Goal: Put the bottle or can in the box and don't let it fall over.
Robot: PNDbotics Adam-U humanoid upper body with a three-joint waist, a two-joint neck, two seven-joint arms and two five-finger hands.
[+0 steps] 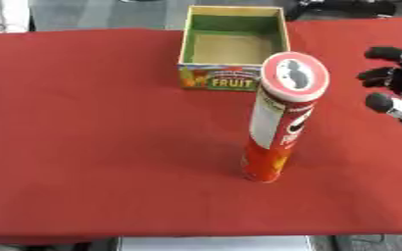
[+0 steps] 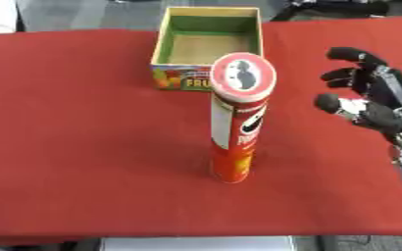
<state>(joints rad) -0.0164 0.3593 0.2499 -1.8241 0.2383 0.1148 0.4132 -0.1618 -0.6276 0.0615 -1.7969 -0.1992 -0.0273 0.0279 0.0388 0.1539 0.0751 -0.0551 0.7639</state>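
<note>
A tall red can [image 1: 276, 122] with a white-rimmed lid stands upright on the red table [image 1: 93, 147], near the middle. Behind it sits an open cardboard box [image 1: 232, 46] with green inner walls and the word FRUIT on its front; nothing shows inside. My right hand [image 2: 367, 98] hangs to the right of the can, apart from it, fingers spread and slightly bent, holding nothing. My left hand shows in neither view.
The red cloth covers the whole table down to its front edge [image 1: 196, 233]. Dark equipment [image 1: 341, 7] lies beyond the far edge at the upper right.
</note>
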